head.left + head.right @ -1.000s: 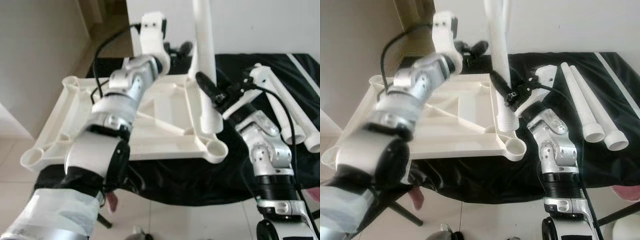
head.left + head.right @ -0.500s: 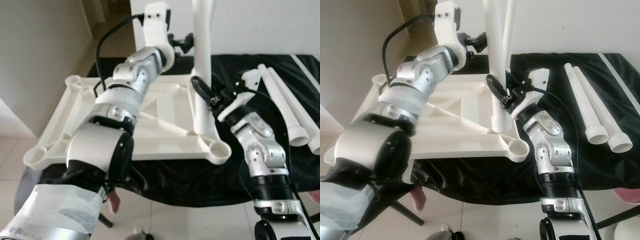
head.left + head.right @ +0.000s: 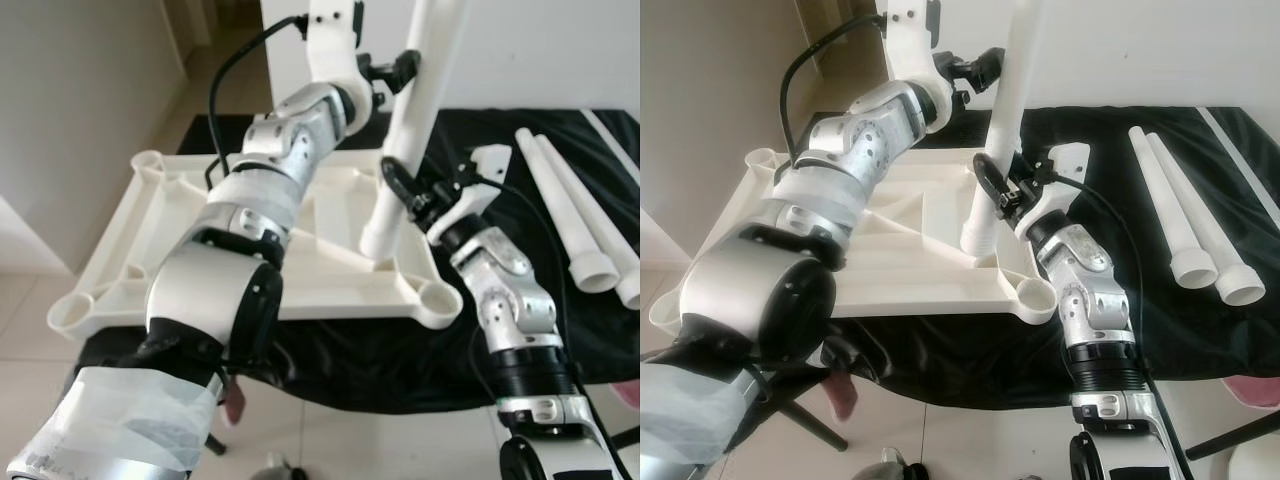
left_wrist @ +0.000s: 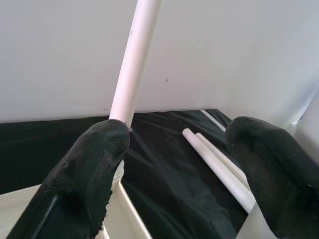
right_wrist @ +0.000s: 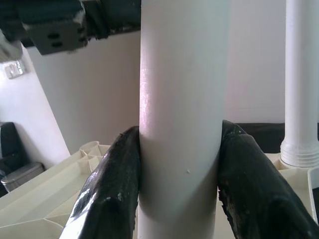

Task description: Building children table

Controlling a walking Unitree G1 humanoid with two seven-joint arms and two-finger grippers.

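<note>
Right gripper [image 5: 179,184]: fingers clamped on either side of the white leg [image 3: 408,150], low on its shaft; the arm reaches in from the right over the black cloth [image 3: 470,340].
Left gripper [image 3: 392,72]: fingers spread apart, one at each side of the wrist view, raised near the leg's upper part; contact cannot be told.
Change: a second ago the leg stood nearly upright; it now tilts, top leaning to the robot's right, and its flared foot sits further in on the tabletop.
Leg's foot: resting on the upturned white tabletop [image 3: 120,250], beside its near right corner socket [image 3: 438,296].
Spare legs [image 3: 1185,215]: two, lying side by side on the cloth, well to the right.
</note>
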